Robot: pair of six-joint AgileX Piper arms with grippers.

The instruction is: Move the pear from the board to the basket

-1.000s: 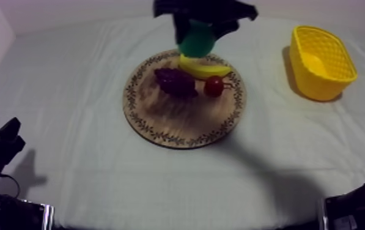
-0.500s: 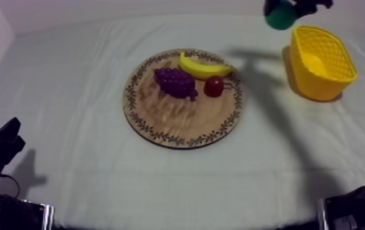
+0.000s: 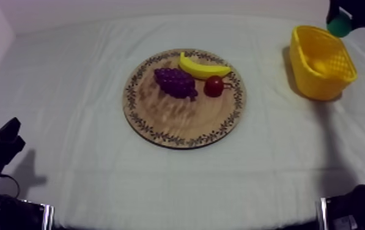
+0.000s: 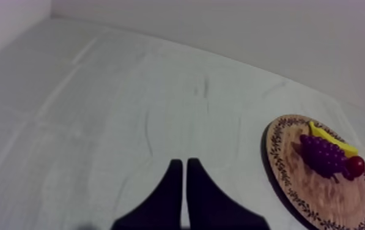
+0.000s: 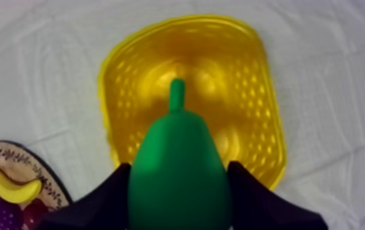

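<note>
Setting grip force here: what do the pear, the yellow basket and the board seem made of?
The pear: probably smooth plastic, even green with a dull sheen; hard or soft, I cannot tell. The yellow basket: likely moulded plastic, its walls pierced by regular holes. The board: looks wooden, pale grain streaks, dark leaf pattern round the rim.

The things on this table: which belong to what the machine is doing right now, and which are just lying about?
In the job:
pear, held by the right gripper over the yellow basket
wooden board, named in the task

Just lying about:
banana, bunch of grapes and small red fruit, all on the board
left gripper, shut on nothing
</note>
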